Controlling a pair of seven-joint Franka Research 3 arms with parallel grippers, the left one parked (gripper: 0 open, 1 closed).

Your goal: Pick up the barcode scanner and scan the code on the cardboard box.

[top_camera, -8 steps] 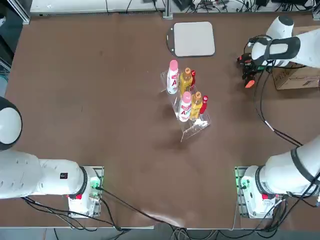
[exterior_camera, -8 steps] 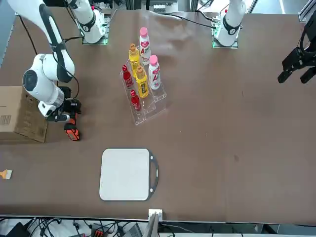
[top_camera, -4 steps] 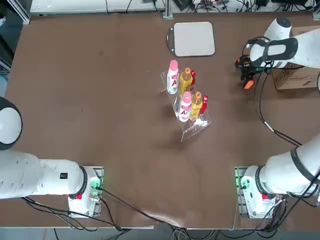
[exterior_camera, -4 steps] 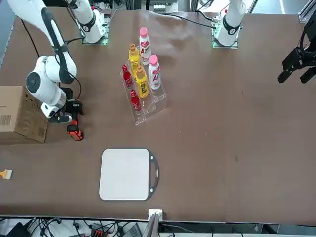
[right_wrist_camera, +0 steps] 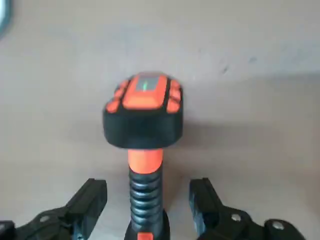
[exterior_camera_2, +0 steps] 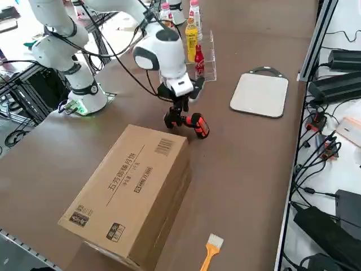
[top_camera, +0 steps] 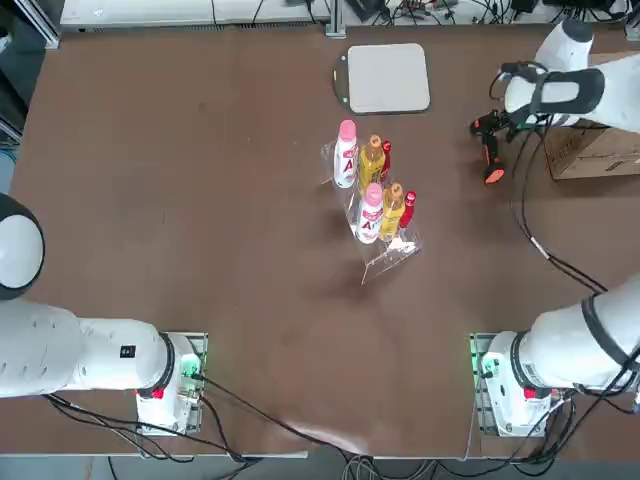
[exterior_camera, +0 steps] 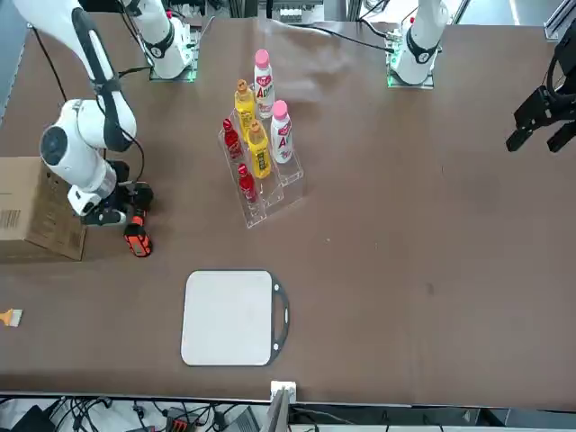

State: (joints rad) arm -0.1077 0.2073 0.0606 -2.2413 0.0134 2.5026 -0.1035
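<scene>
Scanner: on the table, its handle between the two fingers, a gap on each side.
Right gripper: wide apart, holding nothing.
Box: near the scanner, printed face up.
Bottles: grouped in a clear rack.
Board: flat, well apart from the rack.
Brush: lay near the box.
</scene>
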